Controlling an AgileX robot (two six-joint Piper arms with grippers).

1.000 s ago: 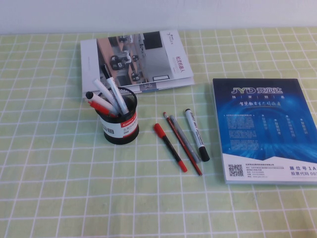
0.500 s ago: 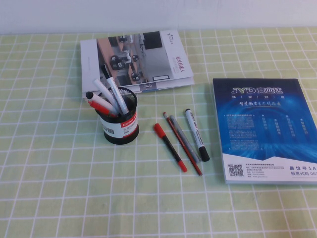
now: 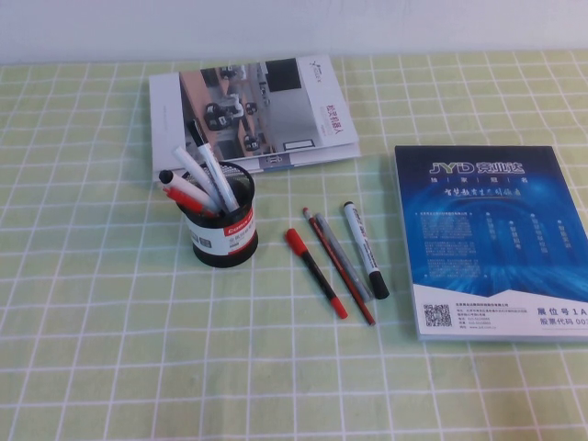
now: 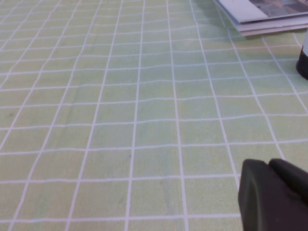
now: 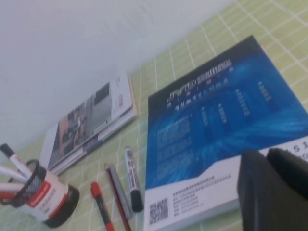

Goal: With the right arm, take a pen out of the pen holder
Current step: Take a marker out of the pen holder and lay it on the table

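A black mesh pen holder (image 3: 220, 228) with a white label stands left of the table's middle, holding several pens (image 3: 195, 179) that lean to the left. It also shows in the right wrist view, pen holder (image 5: 48, 195). Neither arm appears in the high view. My right gripper (image 5: 265, 155) is shut and holds nothing; it hangs short of the blue booklet (image 5: 216, 120), far from the holder. My left gripper (image 4: 267, 164) is shut and empty above bare green cloth, with a sliver of the pen holder (image 4: 303, 60) at that view's edge.
To the right of the holder lie a red pen (image 3: 315, 273), a thin red-black pencil (image 3: 340, 268), a grey pen (image 3: 342, 259) and a black-capped marker (image 3: 366, 250). A blue booklet (image 3: 491, 239) lies at the right. A magazine (image 3: 253, 115) lies behind the holder.
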